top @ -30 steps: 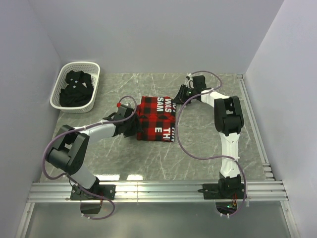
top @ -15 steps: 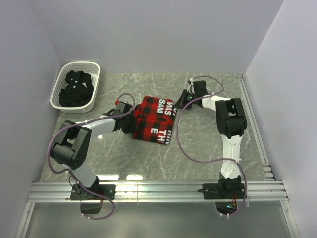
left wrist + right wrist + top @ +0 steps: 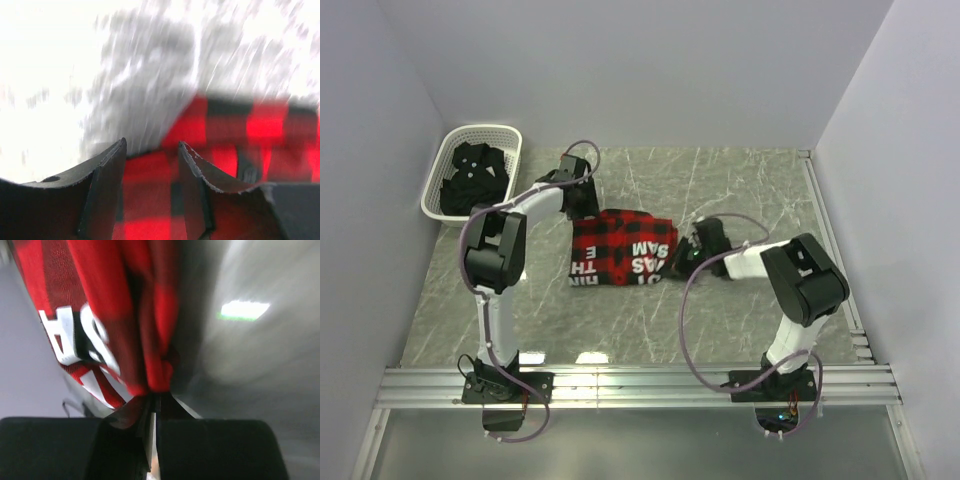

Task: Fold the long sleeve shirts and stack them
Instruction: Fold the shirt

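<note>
The red-and-black flannel shirt (image 3: 620, 250) lies folded on the marble table with white lettering showing. My left gripper (image 3: 585, 205) is at its far left corner; in the left wrist view its jaws (image 3: 151, 145) stand apart over the flannel (image 3: 260, 125). My right gripper (image 3: 686, 256) is at the shirt's right edge, shut on a bunched fold of the flannel (image 3: 100, 290) in the right wrist view (image 3: 154, 395). The black shirt (image 3: 472, 180) lies crumpled in the basket.
The white lattice basket (image 3: 480, 132) stands at the far left corner against the wall. Grey walls close in the left, back and right. A metal rail (image 3: 640, 380) runs along the near edge by the arm bases.
The flannel has turned clockwise on the table. My left gripper swung from its left side up to the far corner, and my right gripper came from the far right down to the near right.
</note>
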You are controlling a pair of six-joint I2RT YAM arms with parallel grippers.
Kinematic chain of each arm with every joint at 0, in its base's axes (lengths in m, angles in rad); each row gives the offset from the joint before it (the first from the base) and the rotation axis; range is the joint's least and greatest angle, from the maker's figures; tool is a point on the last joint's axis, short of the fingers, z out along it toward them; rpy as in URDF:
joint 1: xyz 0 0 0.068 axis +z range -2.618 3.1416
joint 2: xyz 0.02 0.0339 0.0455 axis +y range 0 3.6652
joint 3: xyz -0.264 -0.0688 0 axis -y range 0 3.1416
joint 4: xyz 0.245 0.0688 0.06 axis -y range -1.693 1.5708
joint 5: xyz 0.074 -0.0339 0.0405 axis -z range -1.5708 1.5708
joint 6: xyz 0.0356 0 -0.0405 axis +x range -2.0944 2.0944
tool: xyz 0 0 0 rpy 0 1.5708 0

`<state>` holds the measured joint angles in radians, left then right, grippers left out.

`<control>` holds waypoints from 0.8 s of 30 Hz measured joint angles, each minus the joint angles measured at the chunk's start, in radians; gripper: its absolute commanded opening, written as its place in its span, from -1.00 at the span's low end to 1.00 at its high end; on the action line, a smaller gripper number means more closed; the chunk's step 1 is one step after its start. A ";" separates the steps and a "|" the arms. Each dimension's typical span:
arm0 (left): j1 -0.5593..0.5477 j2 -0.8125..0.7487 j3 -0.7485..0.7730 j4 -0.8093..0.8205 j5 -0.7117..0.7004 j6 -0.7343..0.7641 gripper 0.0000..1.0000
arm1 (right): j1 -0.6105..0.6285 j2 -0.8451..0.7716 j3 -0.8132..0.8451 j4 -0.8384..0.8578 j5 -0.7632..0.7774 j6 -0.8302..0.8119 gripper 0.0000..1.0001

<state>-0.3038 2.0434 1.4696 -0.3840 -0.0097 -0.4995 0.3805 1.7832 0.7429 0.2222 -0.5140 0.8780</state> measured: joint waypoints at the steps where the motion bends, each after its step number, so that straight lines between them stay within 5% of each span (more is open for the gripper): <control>1: 0.002 0.023 0.034 0.003 0.000 0.021 0.05 | 0.036 -0.011 -0.018 0.013 0.001 0.030 -0.68; 3: 0.003 0.066 0.093 -0.001 -0.001 0.071 0.11 | 0.109 -0.024 -0.037 0.021 0.003 0.082 -0.41; 8: 0.003 0.095 0.131 0.005 -0.016 0.148 0.29 | 0.192 -0.090 -0.039 -0.059 0.048 0.108 -0.10; 14: 0.003 -0.015 0.053 0.019 -0.036 0.167 0.62 | 0.173 -0.280 -0.034 -0.205 0.164 0.034 -0.13; 24: -0.149 -0.500 -0.172 0.063 -0.127 0.165 0.59 | 0.125 -0.293 0.054 -0.277 0.187 -0.066 -0.26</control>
<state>-0.4526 1.5429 1.2976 -0.3210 -0.1371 -0.3347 0.5056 1.4899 0.7967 -0.0547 -0.3271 0.8124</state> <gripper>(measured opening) 0.804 0.387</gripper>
